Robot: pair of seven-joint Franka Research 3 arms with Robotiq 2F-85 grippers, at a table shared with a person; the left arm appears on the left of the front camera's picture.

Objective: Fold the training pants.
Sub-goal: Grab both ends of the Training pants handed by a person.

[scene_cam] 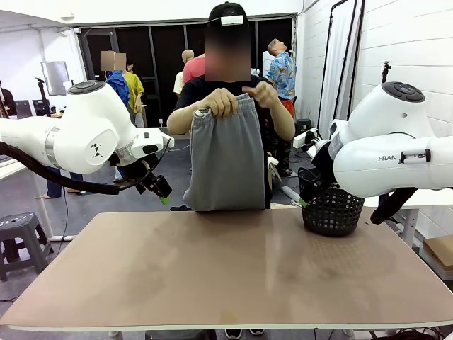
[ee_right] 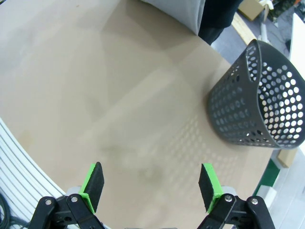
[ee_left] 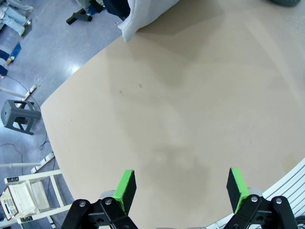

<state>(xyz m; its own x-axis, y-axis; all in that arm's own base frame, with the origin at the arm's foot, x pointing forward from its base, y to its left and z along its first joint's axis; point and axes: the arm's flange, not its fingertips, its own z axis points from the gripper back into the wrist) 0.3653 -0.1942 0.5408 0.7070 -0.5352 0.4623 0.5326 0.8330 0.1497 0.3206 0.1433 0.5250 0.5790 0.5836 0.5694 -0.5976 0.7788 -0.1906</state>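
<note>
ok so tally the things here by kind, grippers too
training pants: 1
basket: 1
grippers: 2 (left gripper, right gripper, both open)
total: 4

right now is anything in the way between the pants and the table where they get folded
Nothing visible does. The training pants hang from the person's hands at the far edge of the table. The black basket stands aside, by the open right hand.
</note>
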